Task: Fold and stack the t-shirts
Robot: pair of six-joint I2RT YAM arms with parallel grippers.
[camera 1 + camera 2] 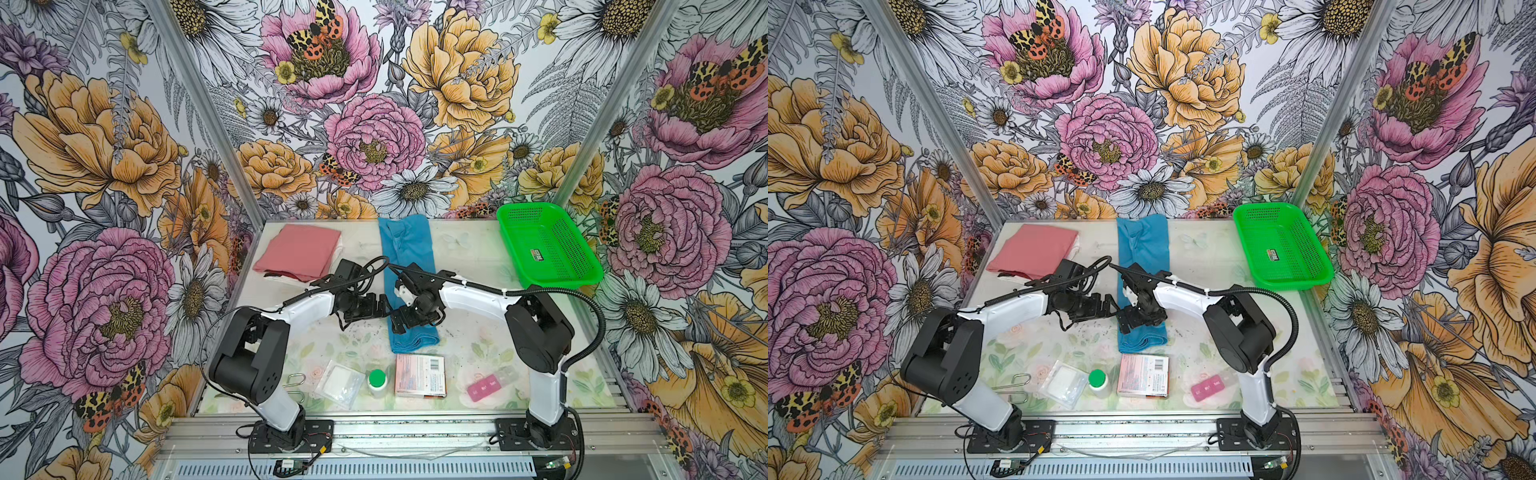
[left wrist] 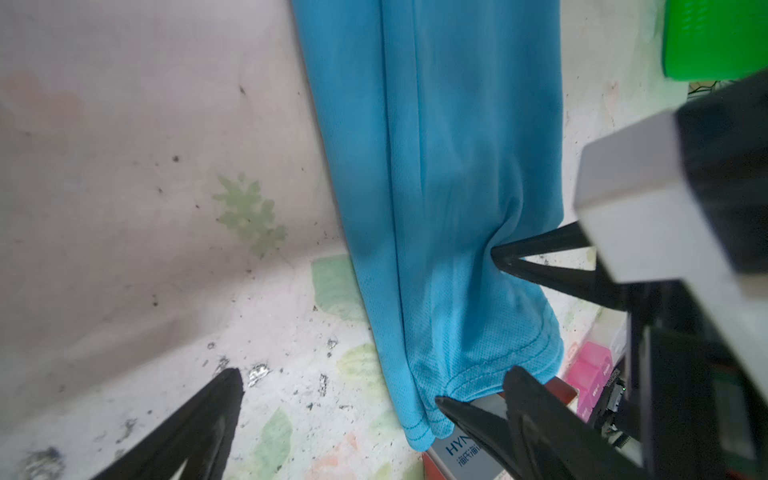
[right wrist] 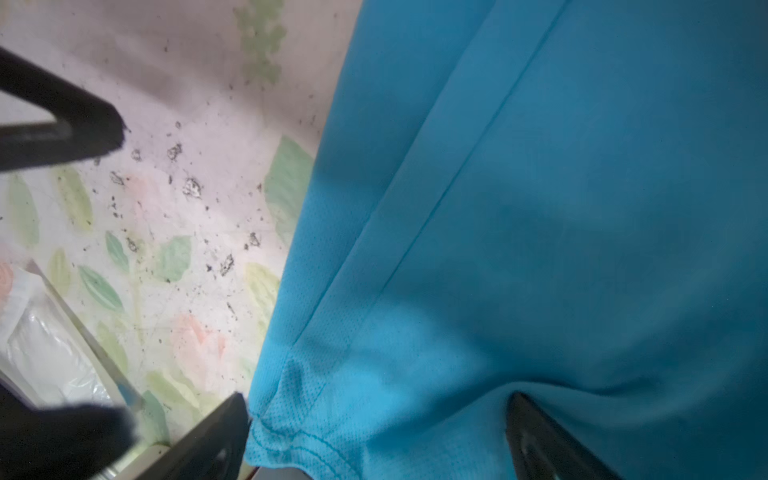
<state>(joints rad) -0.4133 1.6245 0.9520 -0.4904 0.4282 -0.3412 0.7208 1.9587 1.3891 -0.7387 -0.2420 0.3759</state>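
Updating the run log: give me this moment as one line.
blue t-shirt: long strip, unheld | left claw: open beside its near end | right claw: open over that end | pink t-shirt: folded, far left

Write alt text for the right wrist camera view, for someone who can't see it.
A folded sky-blue t-shirt fills most of the frame, lying on a floral-print table. The right gripper spans its hemmed corner, jaws open.
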